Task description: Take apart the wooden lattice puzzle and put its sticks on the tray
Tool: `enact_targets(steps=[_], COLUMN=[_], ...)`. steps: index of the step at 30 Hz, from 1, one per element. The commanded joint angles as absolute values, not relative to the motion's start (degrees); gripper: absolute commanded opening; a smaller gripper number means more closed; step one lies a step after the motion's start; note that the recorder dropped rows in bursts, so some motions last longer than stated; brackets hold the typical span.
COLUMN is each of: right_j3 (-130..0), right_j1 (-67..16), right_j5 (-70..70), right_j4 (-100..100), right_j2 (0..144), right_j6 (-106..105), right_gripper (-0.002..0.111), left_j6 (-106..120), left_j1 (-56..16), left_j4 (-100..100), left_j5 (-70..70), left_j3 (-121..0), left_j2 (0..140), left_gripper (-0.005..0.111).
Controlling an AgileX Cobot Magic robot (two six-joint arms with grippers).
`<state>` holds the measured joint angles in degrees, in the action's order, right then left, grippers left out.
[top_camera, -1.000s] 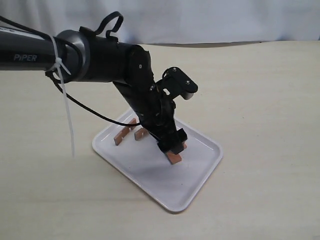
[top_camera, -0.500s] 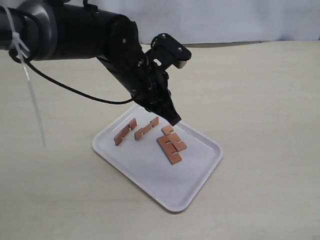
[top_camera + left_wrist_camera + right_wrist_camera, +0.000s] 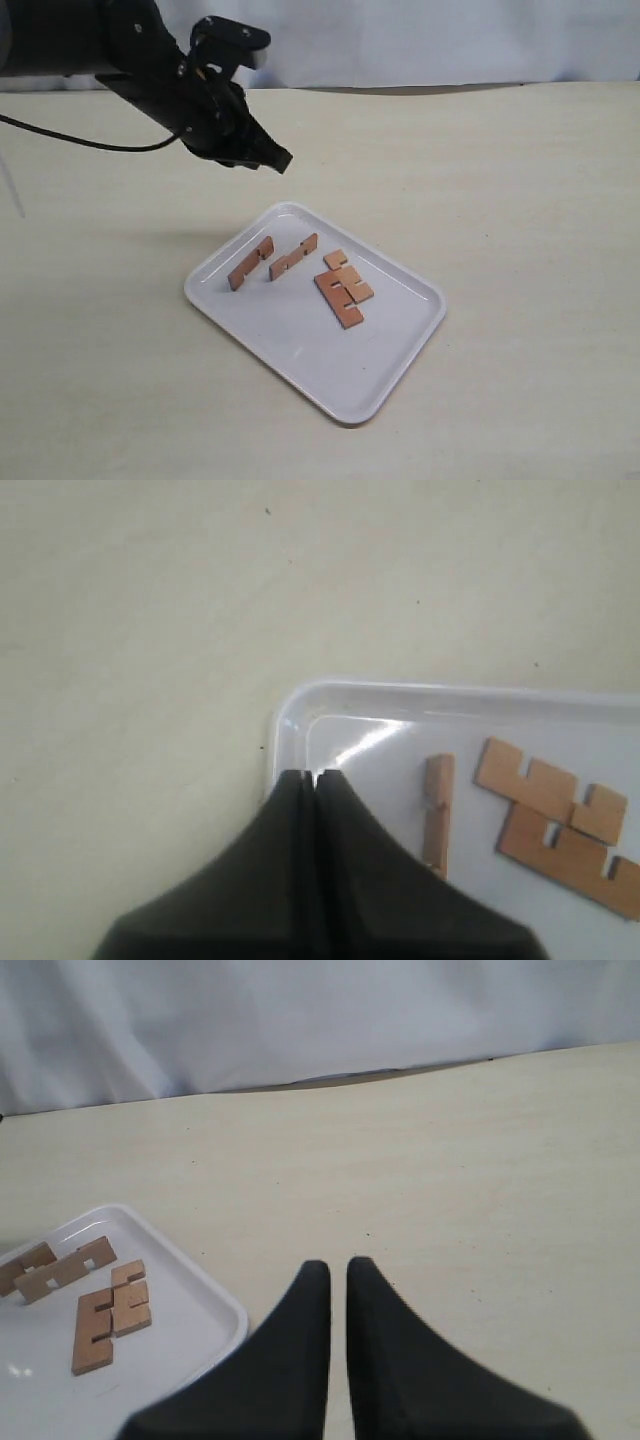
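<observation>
lying apart, sticks on tray, nothing between

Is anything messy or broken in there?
Nothing looks broken or spilled. All the sticks are inside the tray, two apart and two lying side by side, touching. The left gripper hangs shut above the table, holding nothing.

Pale beige tabletop fills scene; white-grey cloth backdrop along far edge; soft even light.
</observation>
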<state>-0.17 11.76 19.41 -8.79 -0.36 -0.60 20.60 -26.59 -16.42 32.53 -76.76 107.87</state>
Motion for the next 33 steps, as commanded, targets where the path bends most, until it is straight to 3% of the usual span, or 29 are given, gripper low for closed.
enact_targets(steps=[1, 5, 13, 20, 33], right_j3=[0.00, 0.00, 0.00, 0.00, 0.00], right_j1=[11.65, 11.65, 11.65, 11.65, 11.65], right_j5=[19.40, 19.40, 19.40, 19.40, 19.40], right_j4=[-8.80, -8.80, -8.80, -8.80, -8.80], right_j2=[0.00, 0.00, 0.00, 0.00, 0.00], right_j6=[-0.58, -0.58, -0.58, -0.58, -0.58], right_gripper=[0.006, 0.006, 0.006, 0.006, 0.006], left_j6=[13.61, 4.23, 4.37, 2.21, -0.50], left_j1=[-22.75, -17.76, -9.18, -3.94, -4.38], left_j4=[-9.61, 2.20, 5.10, 2.60, 2.76], left_j5=[35.18, 44.56, 56.72, 46.28, 18.86], left_j3=[-76.82, -76.72, -74.33, -64.04, -35.52], left_j2=[104.82, 100.53, 86.52, 65.07, 20.19], left_gripper=[0.000, 0.000, 0.000, 0.000, 0.000])
